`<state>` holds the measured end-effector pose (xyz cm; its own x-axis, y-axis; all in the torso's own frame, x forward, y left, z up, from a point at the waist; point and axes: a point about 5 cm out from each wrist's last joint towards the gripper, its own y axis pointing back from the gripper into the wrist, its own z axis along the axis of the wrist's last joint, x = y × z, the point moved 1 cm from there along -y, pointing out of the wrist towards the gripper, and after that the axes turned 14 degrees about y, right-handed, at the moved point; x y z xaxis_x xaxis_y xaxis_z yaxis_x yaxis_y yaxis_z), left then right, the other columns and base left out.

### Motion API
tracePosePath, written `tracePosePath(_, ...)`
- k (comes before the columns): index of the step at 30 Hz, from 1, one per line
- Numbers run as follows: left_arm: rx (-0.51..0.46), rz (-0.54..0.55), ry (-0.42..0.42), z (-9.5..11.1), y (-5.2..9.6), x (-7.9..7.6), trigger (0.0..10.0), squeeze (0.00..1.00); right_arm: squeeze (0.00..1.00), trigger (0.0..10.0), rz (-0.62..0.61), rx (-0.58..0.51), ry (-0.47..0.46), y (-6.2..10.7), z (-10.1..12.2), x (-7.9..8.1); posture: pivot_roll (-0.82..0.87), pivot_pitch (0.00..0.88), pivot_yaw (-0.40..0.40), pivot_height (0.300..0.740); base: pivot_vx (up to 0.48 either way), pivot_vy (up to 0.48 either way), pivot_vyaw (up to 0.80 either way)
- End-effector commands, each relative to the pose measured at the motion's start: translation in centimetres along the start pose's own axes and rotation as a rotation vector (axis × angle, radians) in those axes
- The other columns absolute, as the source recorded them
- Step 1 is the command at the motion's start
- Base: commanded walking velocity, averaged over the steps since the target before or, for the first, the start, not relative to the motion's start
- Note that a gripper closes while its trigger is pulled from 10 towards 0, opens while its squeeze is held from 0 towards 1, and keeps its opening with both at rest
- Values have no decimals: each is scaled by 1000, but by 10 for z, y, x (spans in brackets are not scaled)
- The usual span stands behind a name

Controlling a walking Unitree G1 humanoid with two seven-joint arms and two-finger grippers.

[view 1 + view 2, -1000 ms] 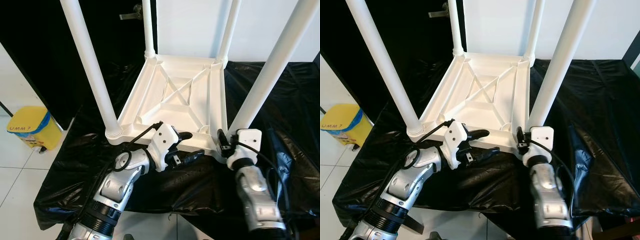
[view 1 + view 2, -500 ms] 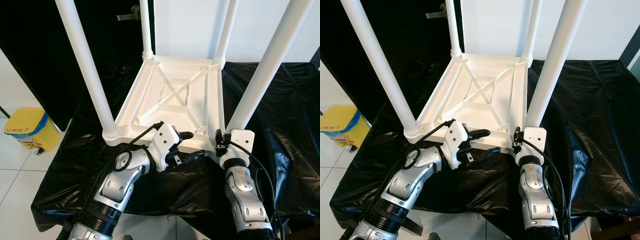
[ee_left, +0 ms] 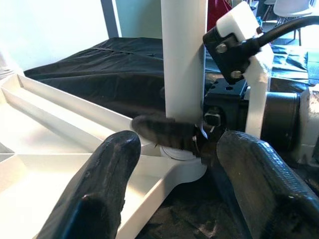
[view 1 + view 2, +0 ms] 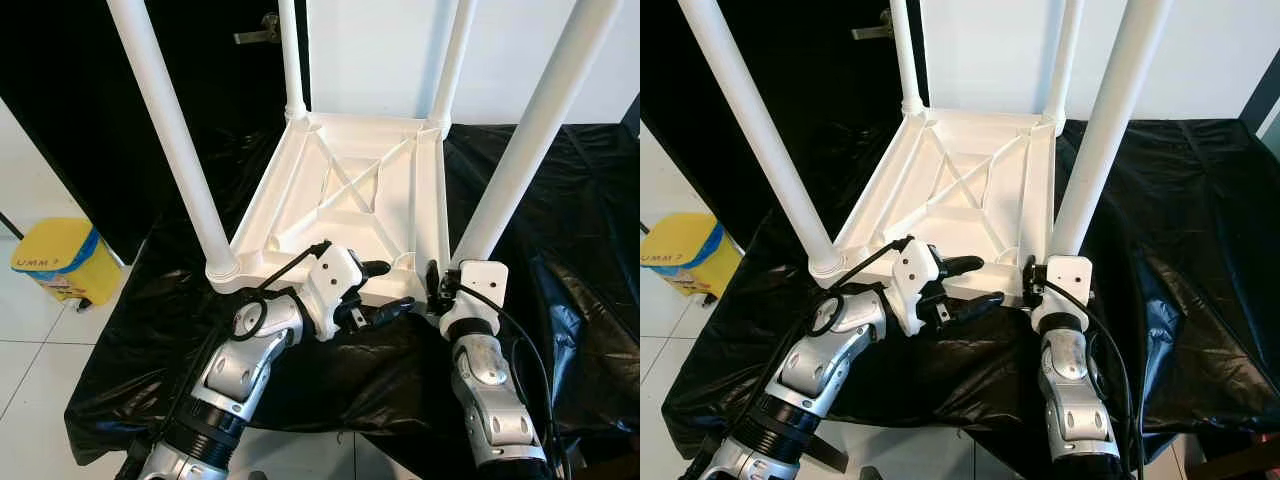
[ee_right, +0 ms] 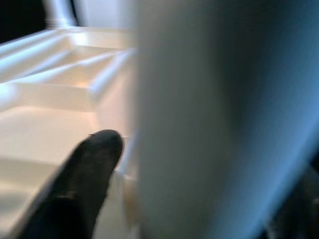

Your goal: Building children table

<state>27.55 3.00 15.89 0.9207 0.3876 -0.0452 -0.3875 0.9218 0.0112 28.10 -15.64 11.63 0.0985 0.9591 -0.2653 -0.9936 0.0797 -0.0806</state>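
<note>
White children's table [image 4: 350, 205] sits upside down on a bench covered in black plastic sheet [image 4: 560, 210], underside with its X-shaped ribbing facing up, all four legs pointing up and out of frame, long axes roughly vertical. Left end effector [image 4: 378, 292] is at the near edge of the tabletop frame, fingers spread apart: upper finger over the frame rim, lower finger [image 4: 392, 310] below and just outside it, nothing clamped. In the left wrist view the fingers [image 3: 102, 184] are wide apart with the near-right leg [image 3: 183, 64] standing upright between and beyond them, and the right wrist housing just beside that leg. Right end effector [image 4: 436, 285] is at the base of the near-right leg [image 4: 520, 150], right where it meets the corner socket of the frame. Right wrist view is blurred: one dark finger [image 5: 84, 174] next to the leg [image 5: 209, 114], leg very close to the camera; can't tell whether the fingers are closed on it or just around it. Near-left leg [image 4: 170, 140] stands in its corner collar, well apart from both end effectors. Yellow bin [image 4: 55, 265] on the white tile floor at the robot's left, beside the bench.
</note>
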Motion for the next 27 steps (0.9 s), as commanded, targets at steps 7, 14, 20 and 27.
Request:
tracePosePath(7,2,26,17,-4,0,1,10000,0,0,10000,223,-93,-13,9,2,-23,-135,27,30,740,0,0,0)
tracePosePath(14,4,22,26,-5,0,1,10000,0,0,10000,407,-104,40,19,-1,-39,-162,46,48,740,0,0,0)
tracePosePath(20,7,10,32,-4,0,2,10000,0,0,10000,572,-90,90,20,-3,-50,-165,54,62,740,0,0,0)
tracePosePath(27,20,-19,54,-6,8,0,10000,0,0,10000,763,-90,128,4,-5,-45,-142,50,59,740,0,0,0)
